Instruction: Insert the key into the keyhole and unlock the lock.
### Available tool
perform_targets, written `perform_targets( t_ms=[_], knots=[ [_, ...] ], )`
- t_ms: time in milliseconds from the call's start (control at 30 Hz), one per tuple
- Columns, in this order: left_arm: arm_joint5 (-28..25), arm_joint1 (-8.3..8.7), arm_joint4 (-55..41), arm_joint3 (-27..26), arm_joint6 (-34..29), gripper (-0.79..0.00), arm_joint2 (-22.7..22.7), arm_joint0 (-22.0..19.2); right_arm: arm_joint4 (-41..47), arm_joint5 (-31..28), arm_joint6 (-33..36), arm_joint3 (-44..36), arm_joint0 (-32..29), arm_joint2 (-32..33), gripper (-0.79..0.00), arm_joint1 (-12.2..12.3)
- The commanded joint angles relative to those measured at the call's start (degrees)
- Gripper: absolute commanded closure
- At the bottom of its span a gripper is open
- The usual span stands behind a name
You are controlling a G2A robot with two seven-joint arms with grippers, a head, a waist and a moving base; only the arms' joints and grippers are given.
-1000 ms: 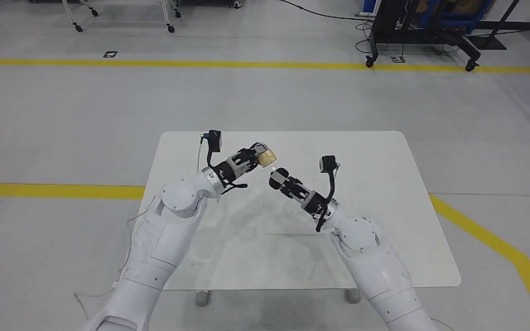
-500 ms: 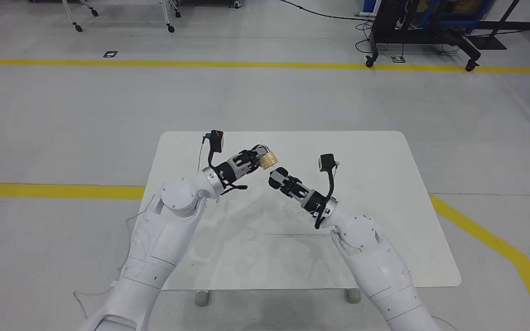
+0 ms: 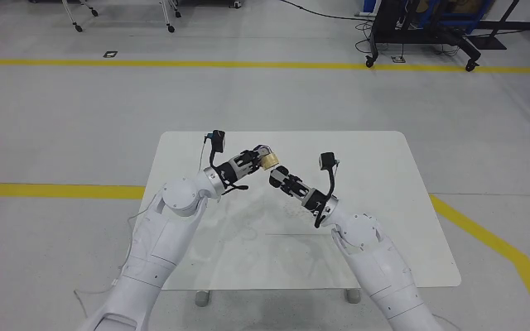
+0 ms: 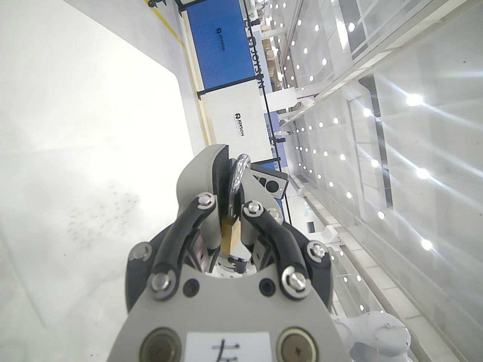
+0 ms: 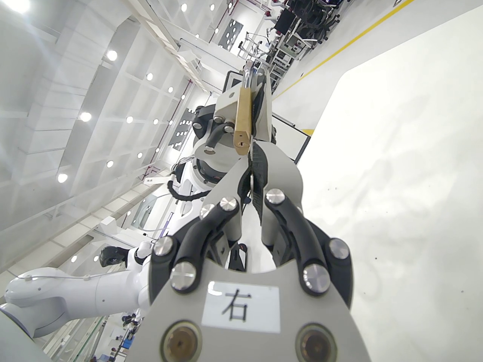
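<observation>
Right gripper (image 5: 251, 154) fingers clenched, what they pinch hidden, tips touching the keyhole end of the lock (image 5: 242, 122). Beyond, left gripper (image 4: 234, 179) fingers grasp the lock by its shackle. Left wrist view adds the shackle (image 4: 241, 163) poking past the fingertips. Top view adds the bench (image 3: 389, 215) under the lock.

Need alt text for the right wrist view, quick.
The right gripper, shut on a thin silver metal key, has its tips at the keyhole end of a rectangular brass padlock held by the left gripper. A white table lies behind.
</observation>
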Motion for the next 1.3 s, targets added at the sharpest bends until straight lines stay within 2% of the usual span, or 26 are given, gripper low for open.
perform_targets(
  t_ms=[0, 500, 1267],
  knots=[
    [0.0, 0.01, -0.1, 0.2, 0.3, 0.0, 0.0, 0.0, 0.0, 0.0, 0.0, 0.0, 0.0, -0.1, 0.0, 0.0],
    [0.1, 0.18, -0.4, 0.1, 1.4, 0.0, -0.3, 0.2, -0.2, 0.5, 0.8, -1.9, -0.8, -0.4, 0.0, 0.6],
    [-1.7, 0.57, 0.6, -1.1, -0.1, 0.0, 0.2, 0.9, 0.2, 1.0, 0.0, -2.5, -0.9, -1.0, 0.0, 1.1]
  ],
)
